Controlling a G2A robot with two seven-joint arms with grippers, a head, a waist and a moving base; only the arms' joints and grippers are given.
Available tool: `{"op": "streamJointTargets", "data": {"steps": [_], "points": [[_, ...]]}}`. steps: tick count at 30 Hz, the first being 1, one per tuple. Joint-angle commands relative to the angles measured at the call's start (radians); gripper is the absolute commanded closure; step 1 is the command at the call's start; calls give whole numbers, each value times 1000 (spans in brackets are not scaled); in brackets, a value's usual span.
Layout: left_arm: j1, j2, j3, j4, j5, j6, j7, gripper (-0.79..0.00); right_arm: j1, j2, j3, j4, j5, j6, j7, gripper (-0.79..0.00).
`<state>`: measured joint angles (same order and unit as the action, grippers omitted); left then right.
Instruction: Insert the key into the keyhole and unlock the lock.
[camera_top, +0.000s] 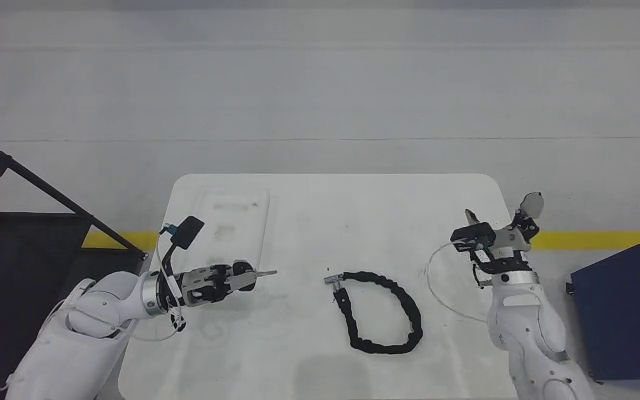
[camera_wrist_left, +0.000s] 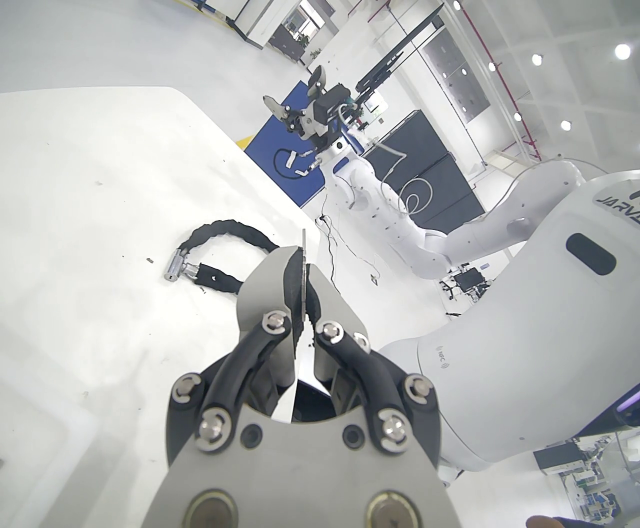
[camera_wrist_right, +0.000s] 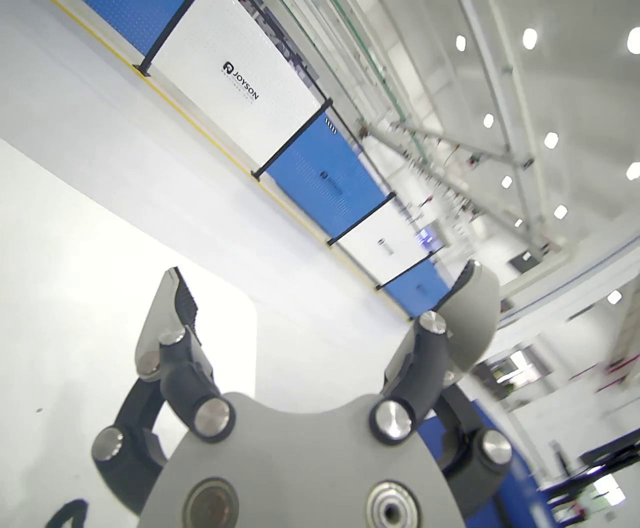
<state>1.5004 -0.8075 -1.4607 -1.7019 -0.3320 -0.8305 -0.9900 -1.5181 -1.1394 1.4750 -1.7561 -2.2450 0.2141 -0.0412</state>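
— Nearest the lens, the left gripper (camera_wrist_left: 300, 260), grey metal with black ribbed pads (camera_wrist_left: 292, 280), has its fingers clamped on a thin silver metal key (camera_wrist_left: 303, 239), its blade pointing out over the white, round-cornered table (camera_top: 300, 200).

— What could go wrong?

— The black fabric-sleeved chain lock (camera_top: 385, 315) lies loose in a loop mid-table, well apart from the key. Nothing pins it: the right gripper (camera_wrist_right: 324, 270) hangs at the table's right edge, fingers wide apart and empty. A push would likely slide the small silver lock cylinder (camera_wrist_left: 172, 267) away instead of seating the key, and the thin blade could twist between the pads.

— And the setting?

— Bright industrial hall, blue and white partition panels (camera_wrist_right: 345, 185), pale floor (camera_top: 300, 80) with a yellow line (camera_top: 590, 240). Tabletop is smooth, with a few dark specks (camera_wrist_left: 149, 259).
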Motion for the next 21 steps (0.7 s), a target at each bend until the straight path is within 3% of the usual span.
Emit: {"op": "streamJointTargets", "data": {"steps": [1, 6, 14, 21], "points": [[0, 0, 0, 0, 0, 0, 0, 0, 33, 4, -42, 5, -228, -27, -44, -785], [0, 0, 0, 0, 0, 0, 0, 0, 86, 9, -137, -7, -519, -112, -131, -785], [0, 0, 0, 0, 0, 0, 0, 0, 180, 6, -294, 43, -810, -250, -247, -785], [0, 0, 0, 0, 0, 0, 0, 0, 232, 10, -349, 94, -827, -270, -279, -785]]}}
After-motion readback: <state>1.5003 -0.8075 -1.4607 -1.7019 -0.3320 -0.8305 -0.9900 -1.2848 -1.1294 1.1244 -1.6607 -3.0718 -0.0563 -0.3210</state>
